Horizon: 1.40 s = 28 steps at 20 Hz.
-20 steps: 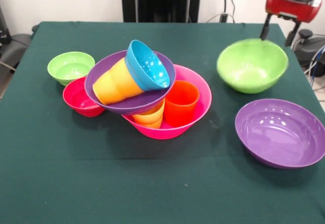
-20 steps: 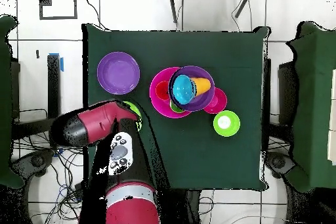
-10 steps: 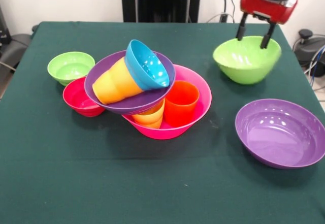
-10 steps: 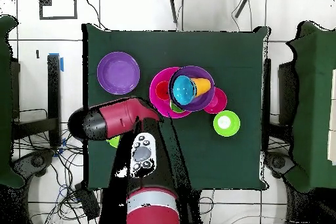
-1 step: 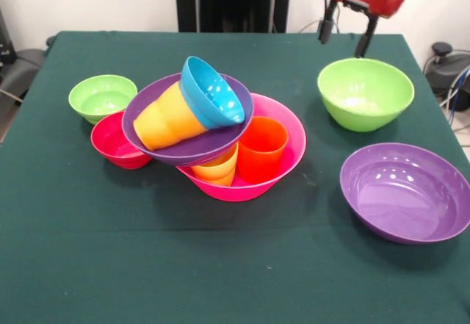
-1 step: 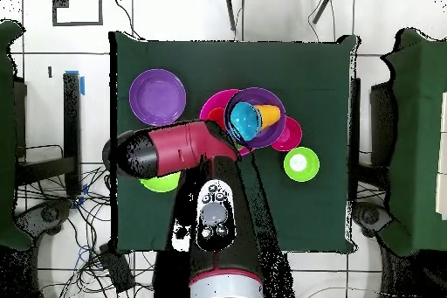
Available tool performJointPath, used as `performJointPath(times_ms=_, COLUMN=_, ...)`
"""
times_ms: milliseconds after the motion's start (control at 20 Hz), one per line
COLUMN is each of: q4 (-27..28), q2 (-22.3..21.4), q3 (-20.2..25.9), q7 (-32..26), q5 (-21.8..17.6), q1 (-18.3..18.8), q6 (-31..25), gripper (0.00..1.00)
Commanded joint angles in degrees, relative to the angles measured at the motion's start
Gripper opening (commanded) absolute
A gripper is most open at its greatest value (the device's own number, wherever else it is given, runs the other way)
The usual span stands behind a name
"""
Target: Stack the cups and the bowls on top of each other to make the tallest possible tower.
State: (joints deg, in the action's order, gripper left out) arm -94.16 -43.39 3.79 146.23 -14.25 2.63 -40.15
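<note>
Lifting clear, gripper [image 5: 344, 39] now spread and empty above the medium light-green bowl [image 5: 365, 92], dropped back onto the table [image 5: 88, 250] well right of the tower [image 5: 220, 137] — lift attempt failed, bowl still unstacked.

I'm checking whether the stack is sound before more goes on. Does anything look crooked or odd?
Yes. On the tower, the yellow-orange cup lies on its side in the purple bowl, with the blue bowl tipped over its mouth. That purple bowl sits tilted on cups inside the hot-pink bowl.
</note>
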Motion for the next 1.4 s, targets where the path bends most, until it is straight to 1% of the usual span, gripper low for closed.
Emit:
performJointPath(times_ms=50, q4=5.25, q2=-1.57, q3=2.92, q7=-8.93, q5=-1.67, q1=3.72, q6=-8.44, gripper=1.00)
performJointPath(times_ms=200, q4=6.78, q2=0.01, q3=3.55, q7=-9.96, q5=-3.36, q1=5.22, q6=-6.38, gripper=1.00)
performJointPath(times_ms=350, q4=6.66, q2=1.87, q3=4.24, q7=-10.36, q5=-4.70, q1=6.46, q6=-2.91, gripper=1.00)
performJointPath(times_ms=450, q4=6.39, q2=1.91, q3=4.12, q7=-10.78, q5=-5.75, q1=6.80, q6=-2.03, gripper=1.00)
performJointPath(times_ms=700, q4=5.82, q2=2.41, q3=4.22, q7=-10.96, q5=-7.63, q1=7.23, q6=-0.19, gripper=1.00)
performJointPath(times_ms=850, q4=4.59, q2=3.52, q3=5.08, q7=-9.88, q5=-8.06, q1=7.78, q6=2.39, gripper=1.00)
performJointPath(times_ms=1050, q4=4.61, q2=5.29, q3=5.12, q7=-8.40, q5=-9.49, q1=7.55, q6=5.26, gripper=1.00)
performJointPath(times_ms=1200, q4=5.12, q2=6.97, q3=5.13, q7=-8.30, q5=-10.68, q1=7.72, q6=7.43, gripper=1.00)
performJointPath(times_ms=1400, q4=6.72, q2=8.53, q3=5.12, q7=-8.76, q5=-12.10, q1=7.97, q6=9.00, gripper=1.00)
